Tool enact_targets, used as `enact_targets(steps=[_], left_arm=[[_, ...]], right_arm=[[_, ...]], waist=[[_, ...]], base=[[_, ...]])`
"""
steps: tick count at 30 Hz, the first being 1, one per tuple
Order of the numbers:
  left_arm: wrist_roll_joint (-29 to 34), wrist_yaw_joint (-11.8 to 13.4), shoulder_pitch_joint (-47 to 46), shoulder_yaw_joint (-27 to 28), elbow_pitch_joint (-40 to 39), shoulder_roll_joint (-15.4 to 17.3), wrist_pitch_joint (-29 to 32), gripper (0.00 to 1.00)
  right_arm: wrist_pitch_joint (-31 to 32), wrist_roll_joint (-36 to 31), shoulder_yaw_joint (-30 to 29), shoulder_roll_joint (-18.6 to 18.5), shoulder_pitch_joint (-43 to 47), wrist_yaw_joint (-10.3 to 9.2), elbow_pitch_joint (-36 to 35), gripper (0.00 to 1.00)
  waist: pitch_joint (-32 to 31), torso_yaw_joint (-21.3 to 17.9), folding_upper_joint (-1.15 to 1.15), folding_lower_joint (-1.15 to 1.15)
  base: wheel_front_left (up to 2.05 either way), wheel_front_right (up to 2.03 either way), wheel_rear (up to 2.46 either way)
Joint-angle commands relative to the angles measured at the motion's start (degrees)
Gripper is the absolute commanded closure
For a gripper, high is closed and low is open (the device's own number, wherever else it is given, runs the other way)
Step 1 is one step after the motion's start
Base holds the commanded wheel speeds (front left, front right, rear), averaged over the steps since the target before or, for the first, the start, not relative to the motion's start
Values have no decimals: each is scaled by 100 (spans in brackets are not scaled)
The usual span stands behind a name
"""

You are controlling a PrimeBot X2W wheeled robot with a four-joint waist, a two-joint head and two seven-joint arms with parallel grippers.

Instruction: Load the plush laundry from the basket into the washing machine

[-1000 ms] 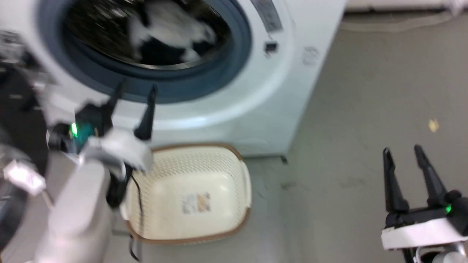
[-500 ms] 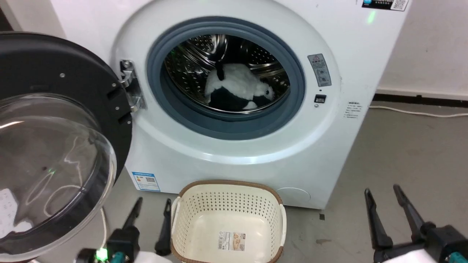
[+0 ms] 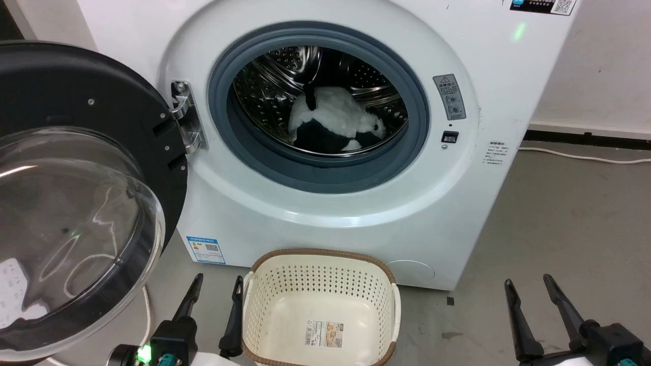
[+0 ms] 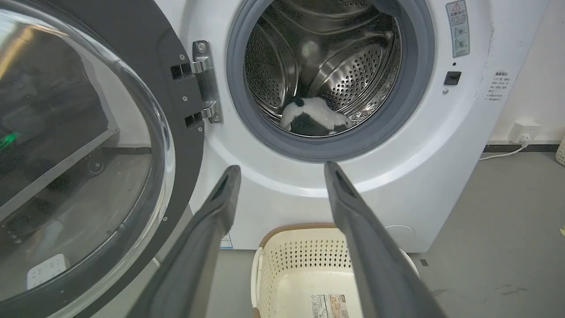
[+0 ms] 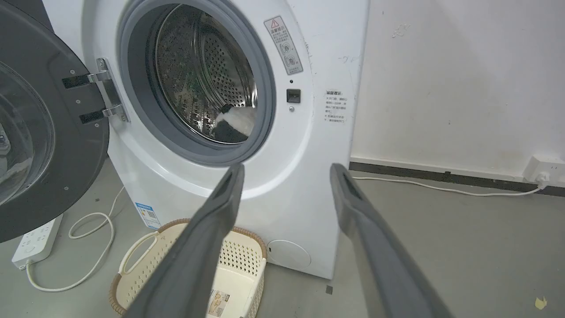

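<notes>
Head view: grey floor point(image 3: 559, 229), with a white wall point(image 3: 600, 66) at upper right. One washing machine point(image 3: 325, 223), its door point(image 3: 76, 86) swung open at left. One panda soft toy point(image 3: 333, 114) lies in the drum. One cream basket point(image 3: 318, 277) sits at bottom centre. The left gripper point(image 3: 218, 278) and right gripper point(image 3: 528, 279) both have their fingers spread and grip nothing.

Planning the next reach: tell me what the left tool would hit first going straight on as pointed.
Probably the washing machine front, just below the grey door seal, though depth is unclear.
</notes>
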Motion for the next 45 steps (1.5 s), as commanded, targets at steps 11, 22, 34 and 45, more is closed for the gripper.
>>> enact_targets(steps=[11,22,34,45], left_arm=[[67,-69,-6,28,-31,-21,58,100],[148,-81,-16,115,-108,-65,187,100],[236,-94,-28,210,-192,-114,327,100],[317,-106,-38,297,-269,-159,456,100]], right_arm=[[57,-15,23,0,-20,0,-10,100],[187,-54,55,0,-65,-1,-57,100],[327,-96,90,0,-113,-1,-107,100],[457,-135,122,0,-158,-2,-153,100]], waist=[[13,-14,0,0],[25,-47,0,0],[38,-83,0,0],[50,-117,0,0]], base=[[0,0,0],[0,0,0],[0,0,0],[0,0,0]])
